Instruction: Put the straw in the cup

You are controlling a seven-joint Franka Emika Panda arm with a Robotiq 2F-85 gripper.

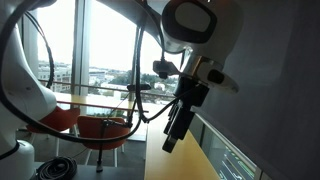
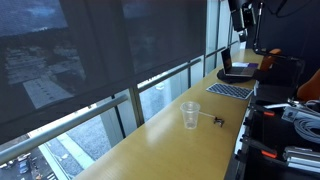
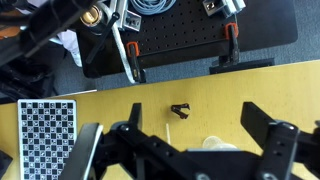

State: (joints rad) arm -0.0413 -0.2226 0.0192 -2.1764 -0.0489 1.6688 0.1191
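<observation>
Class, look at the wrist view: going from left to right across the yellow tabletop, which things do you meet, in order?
checkerboard sheet → small black object → cup, only partly visible near the bottom edge.

High-rise lab or office: window-side counter (image 2: 165, 145), laptop (image 2: 237, 70), checkerboard calibration sheet (image 3: 47, 135), cable coils (image 3: 148, 5).

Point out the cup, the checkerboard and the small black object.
cup (image 2: 190, 116), exterior view, side wall.
checkerboard (image 3: 47, 140), wrist view, pattern centre.
small black object (image 3: 180, 110), wrist view, its body.
</observation>
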